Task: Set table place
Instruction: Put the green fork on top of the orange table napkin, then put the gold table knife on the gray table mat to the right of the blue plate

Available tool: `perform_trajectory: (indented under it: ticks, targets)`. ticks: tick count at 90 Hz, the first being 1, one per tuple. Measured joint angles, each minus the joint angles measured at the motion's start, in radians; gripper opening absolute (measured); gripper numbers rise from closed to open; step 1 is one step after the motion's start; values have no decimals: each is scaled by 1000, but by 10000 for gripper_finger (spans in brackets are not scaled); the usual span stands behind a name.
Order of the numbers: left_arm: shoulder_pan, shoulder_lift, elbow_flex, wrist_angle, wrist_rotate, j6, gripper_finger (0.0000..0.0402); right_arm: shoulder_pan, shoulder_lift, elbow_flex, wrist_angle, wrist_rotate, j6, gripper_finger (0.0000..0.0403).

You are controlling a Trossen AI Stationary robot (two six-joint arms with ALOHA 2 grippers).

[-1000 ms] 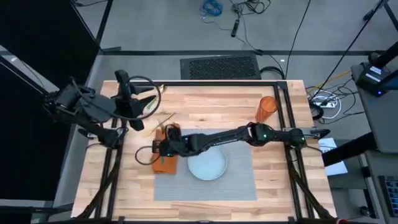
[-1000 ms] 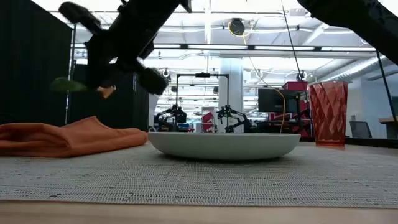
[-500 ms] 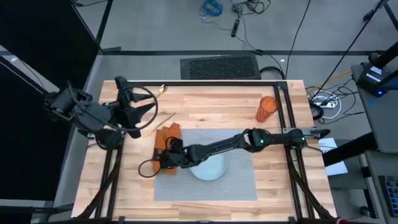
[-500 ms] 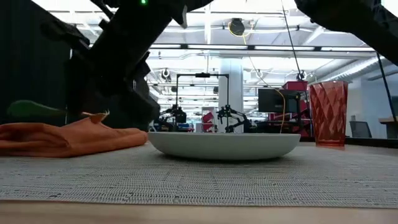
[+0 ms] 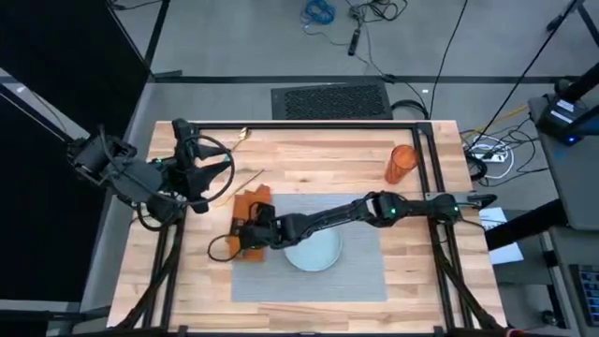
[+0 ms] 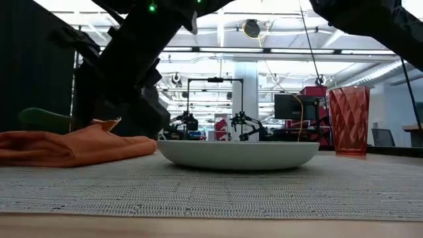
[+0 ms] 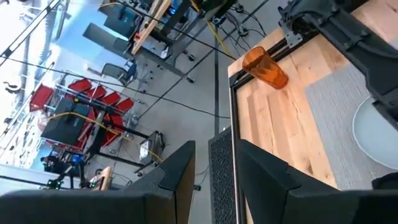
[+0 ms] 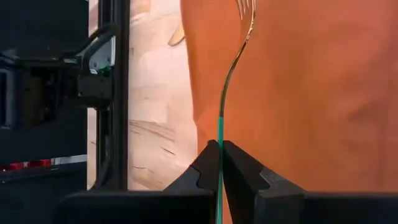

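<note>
On the grey placemat (image 5: 365,271) sit the pale plate (image 5: 314,251) and, at its left end, the orange napkin (image 5: 253,199). My right gripper (image 5: 245,236) reaches across the plate to the napkin, shut on a fork (image 8: 231,68) with a green handle and gold tines (image 8: 245,7). The fork lies over the napkin (image 8: 298,93); whether it touches the cloth does not show. In the low view the green handle end (image 6: 43,119) sticks out just above the napkin (image 6: 73,147). My left gripper (image 5: 211,176) hangs open over the table's far left, holding nothing. My right gripper pinches the green part of the fork's handle (image 8: 219,127) between its two fingers. The fingers slant down from the table's right side. The fork runs on past the fingertips, its tines out over the napkin and its handle end low above the cloth.
An orange-red tumbler (image 5: 402,161) stands on the wood at the far right, also showing in the low view (image 6: 348,119). A thin utensil (image 5: 251,175) lies on the wood beyond the napkin, another (image 5: 240,138) by the far frame. The black frame (image 5: 430,178) borders the tabletop.
My right gripper has come down toward the napkin and a little toward the near edge, still shut on the fork. The fork's green handle end has sunk from well above the cloth to just over it.
</note>
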Motion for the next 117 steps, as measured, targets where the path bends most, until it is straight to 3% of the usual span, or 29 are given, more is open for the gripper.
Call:
perform_trajectory:
  ticks: [46,81,117]
  targets:
    - [0,0,0,-8,0,-1,105,-7,83,0,115,-49,16,0]
    - [-31,0,0,-40,-1,-19,105,-5,72,0,85,38,-8,2]
    - [-31,0,0,-40,-1,-25,105,15,70,0,53,30,13,77]
